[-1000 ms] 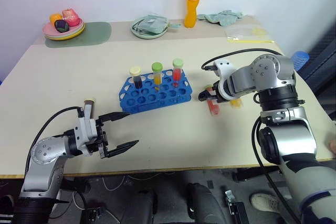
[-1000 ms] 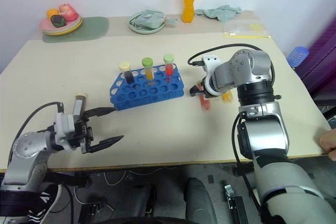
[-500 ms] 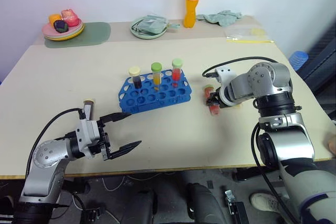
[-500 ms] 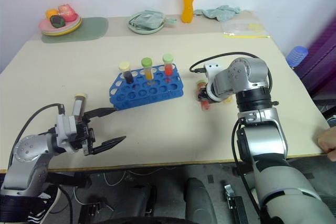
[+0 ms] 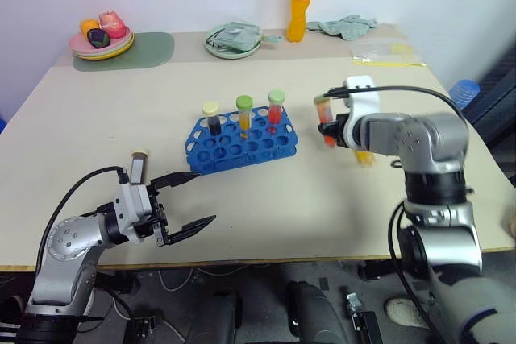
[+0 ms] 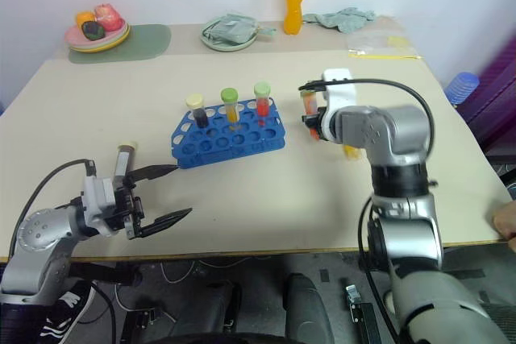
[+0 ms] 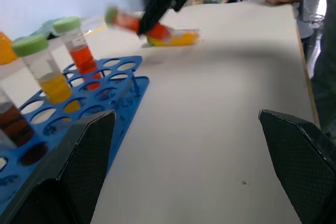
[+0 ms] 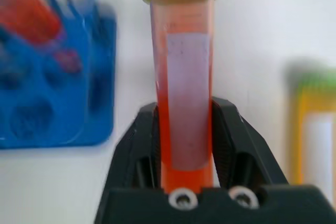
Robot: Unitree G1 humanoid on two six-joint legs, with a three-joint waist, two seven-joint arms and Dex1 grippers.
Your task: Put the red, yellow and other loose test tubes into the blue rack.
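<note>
The blue rack (image 5: 242,147) stands mid-table with three capped tubes upright in its back row. To its right, my right gripper (image 5: 329,130) is shut on the red test tube (image 8: 184,77), green-capped and held clear above the table. Just beyond it, on the table, lies the yellow test tube (image 5: 364,156). Near the front left edge my left gripper (image 5: 203,197) stands open and empty, pointing toward the rack. A dark-filled loose tube (image 5: 138,165) lies on the table just behind that hand.
Along the back edge sit a plate of toy fruit (image 5: 101,38) on a green mat, a green dish with cloth (image 5: 232,40), an orange bottle (image 5: 299,10), a rag (image 5: 347,26) and a plastic bag (image 5: 379,52). A person's hand (image 6: 504,219) rests at the right edge.
My right gripper shut on the red test tube where it lay and raised it off the table, swinging more level. The left arm stayed put.
</note>
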